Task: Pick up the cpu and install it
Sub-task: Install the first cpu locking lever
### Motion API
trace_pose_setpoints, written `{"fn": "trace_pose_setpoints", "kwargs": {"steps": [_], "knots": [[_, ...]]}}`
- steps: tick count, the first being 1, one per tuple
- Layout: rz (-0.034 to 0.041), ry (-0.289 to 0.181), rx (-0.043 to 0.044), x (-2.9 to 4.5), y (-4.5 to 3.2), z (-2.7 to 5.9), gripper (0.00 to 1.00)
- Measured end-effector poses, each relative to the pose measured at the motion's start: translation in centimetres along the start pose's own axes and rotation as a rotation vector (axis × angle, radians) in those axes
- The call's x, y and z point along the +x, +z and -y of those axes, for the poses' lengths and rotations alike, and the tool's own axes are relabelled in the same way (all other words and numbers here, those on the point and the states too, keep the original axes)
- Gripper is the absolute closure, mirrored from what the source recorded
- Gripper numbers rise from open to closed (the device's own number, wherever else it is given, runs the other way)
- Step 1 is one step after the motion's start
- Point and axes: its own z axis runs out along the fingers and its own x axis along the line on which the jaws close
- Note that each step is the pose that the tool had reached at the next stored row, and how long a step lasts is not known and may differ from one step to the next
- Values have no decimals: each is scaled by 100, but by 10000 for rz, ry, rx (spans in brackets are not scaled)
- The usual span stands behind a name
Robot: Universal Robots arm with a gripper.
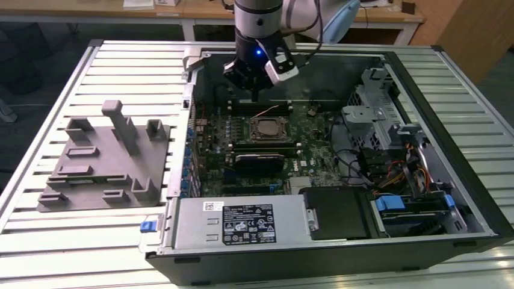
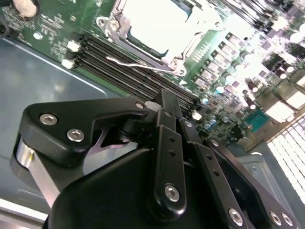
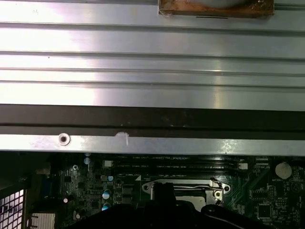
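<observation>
Gripper (image 1: pixel 254 96) hovers over the socket (image 1: pixel 268 127), fingers (image 2: pixel 167 112) clenched, nothing visibly held. Cpu (image 2: pixel 155 21) seems seated in the socket — keep vertical, clear of the lever (image 2: pixel 138 65).

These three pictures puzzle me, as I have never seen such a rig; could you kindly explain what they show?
The exterior view looks down on an open computer case lying on a slatted table, with a grey tray beside it at that view's left. A robot arm reaches in from above; its gripper hangs over the motherboard, near the socket. The other two pictures come from cameras riding on the arm's wrist. The second wrist view looks past the dark gripper body to the socket, where a pale silver plate, seemingly the cpu, sits in the frame. The first wrist view shows the case wall and the socket below. The fingers look closed with nothing between them.
</observation>
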Motion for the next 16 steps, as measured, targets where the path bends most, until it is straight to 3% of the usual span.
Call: {"fn": "trace_pose_setpoints", "kwargs": {"steps": [16], "knots": [[0,-1,0,-135,87,9,89]]}}
